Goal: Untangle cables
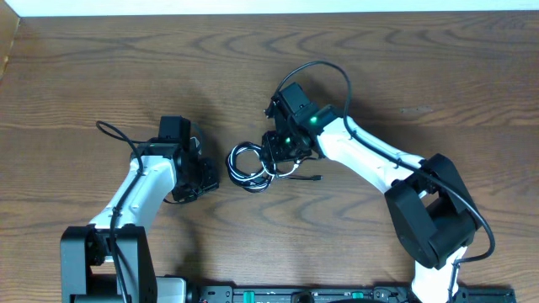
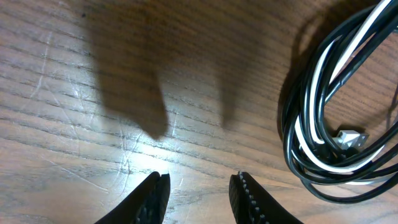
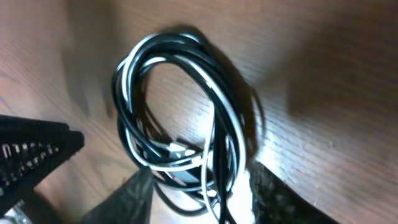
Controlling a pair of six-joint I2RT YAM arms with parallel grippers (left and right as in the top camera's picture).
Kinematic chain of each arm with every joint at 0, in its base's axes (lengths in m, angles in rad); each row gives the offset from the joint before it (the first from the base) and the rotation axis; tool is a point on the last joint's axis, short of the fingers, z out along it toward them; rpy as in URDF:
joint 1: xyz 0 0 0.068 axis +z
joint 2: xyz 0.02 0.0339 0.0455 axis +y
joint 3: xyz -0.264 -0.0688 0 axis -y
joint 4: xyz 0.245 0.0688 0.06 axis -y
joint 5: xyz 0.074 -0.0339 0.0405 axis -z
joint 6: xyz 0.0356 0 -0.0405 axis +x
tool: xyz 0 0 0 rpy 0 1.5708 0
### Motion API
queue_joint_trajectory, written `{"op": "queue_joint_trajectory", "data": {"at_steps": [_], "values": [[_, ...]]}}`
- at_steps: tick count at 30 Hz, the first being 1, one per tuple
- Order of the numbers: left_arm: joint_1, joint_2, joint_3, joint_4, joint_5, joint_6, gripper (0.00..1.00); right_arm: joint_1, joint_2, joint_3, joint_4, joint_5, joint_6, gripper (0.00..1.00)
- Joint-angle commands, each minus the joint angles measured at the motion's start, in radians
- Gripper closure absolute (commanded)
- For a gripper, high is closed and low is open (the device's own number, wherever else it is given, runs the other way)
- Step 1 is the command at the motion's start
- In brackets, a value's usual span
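At the left, left pincer (image 2: 200,182) parted and empty, low over the bare bench (image 1: 101,76), with the cables (image 1: 249,165) just to its right as one black-and-white coil. In the middle, that coil flat on the wood, an oval whose long axis in the wrist view runs toward the right pincer (image 3: 202,186), plug end (image 1: 317,178) trailing rightward. Further right, right pincer parted too, straddling the coil's near end without visibly pinching it, and probably the nearer arm for a pull.
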Motion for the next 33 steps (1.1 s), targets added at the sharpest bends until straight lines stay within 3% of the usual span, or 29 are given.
{"op": "queue_joint_trajectory", "data": {"at_steps": [1, 5, 10, 16, 19, 20, 23, 33], "values": [[0.005, 0.006, -0.013, 0.000, -0.007, -0.005, 0.63, 0.024, 0.009, 0.011, -0.013, 0.018, -0.029, 0.42], [0.005, 0.006, -0.013, 0.000, -0.007, -0.005, 0.63, 0.068, 0.026, 0.011, -0.034, 0.121, -0.028, 0.44], [0.005, 0.006, -0.013, 0.000, -0.007, -0.005, 0.63, 0.104, 0.055, 0.011, -0.043, 0.181, 0.003, 0.64], [0.005, 0.006, -0.013, 0.000, -0.007, -0.005, 0.63, 0.122, 0.088, 0.011, -0.039, 0.222, 0.035, 0.59], [0.005, 0.006, -0.013, 0.000, -0.007, -0.005, 0.63, 0.113, 0.087, 0.012, -0.037, 0.221, 0.040, 0.95], [0.005, 0.006, -0.013, 0.000, -0.007, -0.005, 0.63, 0.110, 0.085, 0.012, -0.037, 0.221, 0.039, 0.98], [0.005, 0.006, -0.013, 0.000, -0.007, -0.004, 0.63, 0.095, 0.080, 0.014, -0.037, 0.220, 0.013, 0.99], [0.005, 0.006, -0.013, 0.000, -0.007, -0.004, 0.63, 0.054, 0.078, 0.159, -0.226, 0.180, -0.426, 0.99]]}}
